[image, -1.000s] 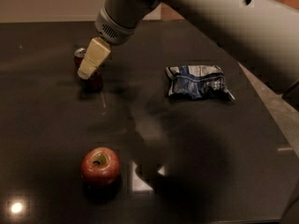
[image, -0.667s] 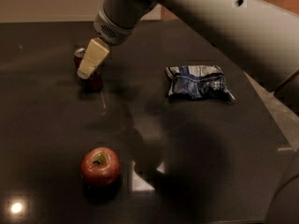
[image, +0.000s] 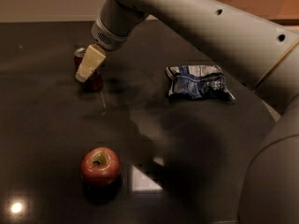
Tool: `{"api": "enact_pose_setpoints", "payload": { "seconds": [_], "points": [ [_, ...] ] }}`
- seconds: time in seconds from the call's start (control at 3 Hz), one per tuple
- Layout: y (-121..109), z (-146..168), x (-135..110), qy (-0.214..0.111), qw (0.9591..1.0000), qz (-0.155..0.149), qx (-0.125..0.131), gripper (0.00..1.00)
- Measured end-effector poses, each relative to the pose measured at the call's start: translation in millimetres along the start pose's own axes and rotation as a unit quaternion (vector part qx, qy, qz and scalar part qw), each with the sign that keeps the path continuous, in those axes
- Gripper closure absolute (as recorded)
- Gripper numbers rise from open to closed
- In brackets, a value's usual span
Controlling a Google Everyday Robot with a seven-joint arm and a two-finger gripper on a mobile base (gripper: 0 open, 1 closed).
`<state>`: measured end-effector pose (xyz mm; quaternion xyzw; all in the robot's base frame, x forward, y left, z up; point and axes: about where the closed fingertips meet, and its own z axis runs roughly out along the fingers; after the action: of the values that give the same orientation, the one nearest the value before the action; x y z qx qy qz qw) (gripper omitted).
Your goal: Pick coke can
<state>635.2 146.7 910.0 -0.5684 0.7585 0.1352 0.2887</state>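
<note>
Starting at the gripper (image: 88,66) and finding it low at the far left of the table (image: 46,125), cream-coloured end lying slantwise across the front of the coke can (image: 95,81). Overlapping the can in this view, covering most of its upper half. Not managing to call the grip, though: clamped or spread, impossible to tell from this angle. Noting the coke can standing upright on the dark glossy top, red body peeking out below and to the right of the gripper, silver rim showing at the upper left.

Moving up now to the grey wrist collar (image: 110,34), angling down toward the can from the upper right. Following the big pale arm (image: 196,22) behind it, stretching diagonally across the top of the view and running off toward the right edge, small dark holes dotting its shell. Taking in more of the robot's rounded body (image: 273,181) filling the lower right corner.

Panning out across the table: spotting a crumpled blue and white chip bag (image: 196,81) lying flat to the right of the can, well apart from it. Picking out a red apple (image: 100,166) sitting near the front, stem dimple facing up, well apart from both can and bag. Catching a bright square glint (image: 145,178) just right of the apple and a small round light spot (image: 16,207) shining in the near left corner.
</note>
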Motion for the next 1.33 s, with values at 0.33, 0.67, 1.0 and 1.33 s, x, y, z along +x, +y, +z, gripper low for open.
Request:
{"api": "enact_pose_setpoints", "payload": {
  "seconds": [0.33,0.67,1.0,1.33],
  "points": [
    [-4.2,13.9,-1.7,-0.006,0.9999,0.008,-0.002,0.0],
    [-4.1,22.8,-7.2,-0.013,0.9998,0.011,-0.006,0.0],
    [-2.2,29.4,-11.8,-0.018,0.9997,0.012,-0.011,0.18],
    [-0.4,31.7,-14.0,-0.021,0.9996,0.015,-0.015,0.41]
  ]
}}
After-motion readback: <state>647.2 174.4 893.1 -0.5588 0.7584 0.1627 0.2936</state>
